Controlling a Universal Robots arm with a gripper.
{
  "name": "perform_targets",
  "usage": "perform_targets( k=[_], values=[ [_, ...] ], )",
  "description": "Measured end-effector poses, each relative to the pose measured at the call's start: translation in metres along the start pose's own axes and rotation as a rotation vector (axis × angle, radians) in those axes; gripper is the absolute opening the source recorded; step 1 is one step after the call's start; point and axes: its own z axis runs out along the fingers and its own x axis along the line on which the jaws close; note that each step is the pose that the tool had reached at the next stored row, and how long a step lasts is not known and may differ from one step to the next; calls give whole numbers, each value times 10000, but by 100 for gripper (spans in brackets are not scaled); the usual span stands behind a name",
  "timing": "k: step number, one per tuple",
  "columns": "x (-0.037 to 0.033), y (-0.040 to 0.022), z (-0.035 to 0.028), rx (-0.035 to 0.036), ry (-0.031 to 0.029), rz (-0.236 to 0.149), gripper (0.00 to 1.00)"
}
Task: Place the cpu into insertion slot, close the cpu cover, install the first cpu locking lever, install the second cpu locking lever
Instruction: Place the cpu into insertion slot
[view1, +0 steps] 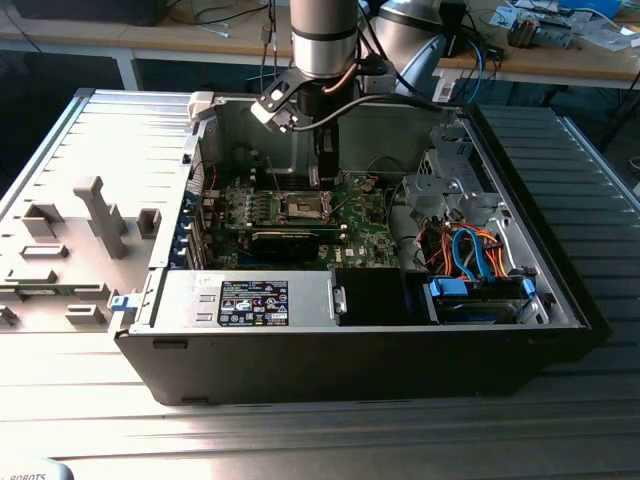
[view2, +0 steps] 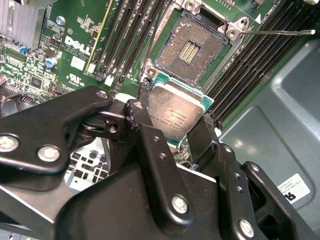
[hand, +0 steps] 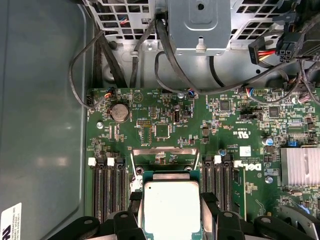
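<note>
Since the insertion slot (view2: 192, 47) sits bare with its pin field exposed, the cpu (view2: 176, 112) is held flat, metal top facing the wrist cameras. Makes sense, those pins don't forgive a tilted drop. The gripper (view2: 177, 106) has it by two opposite edges, jaws drawn in to chip width and clamped on it, touching nothing else as far as I can see.

In the second wrist view the chip hangs just beside the socket, not lined up over it and not seated. A thin locking lever (view2: 280, 32) sticks out past the socket's corner, so the latches look released. In the first wrist view there's a metal frame beyond the chip that I take for the cpu cover (hand: 165, 151), flipped out of the way — can't be fully sure though.

In the exterior view the arm reaches down into the open computer case (view1: 350, 350) on the tabletop (view1: 300, 440), above the green motherboard (view1: 365, 225).
</note>
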Motion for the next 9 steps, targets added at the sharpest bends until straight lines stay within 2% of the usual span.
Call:
perform_targets(
  k=[9],
  values=[
    [0,-6,15,-1,0,0,55]
  ],
)
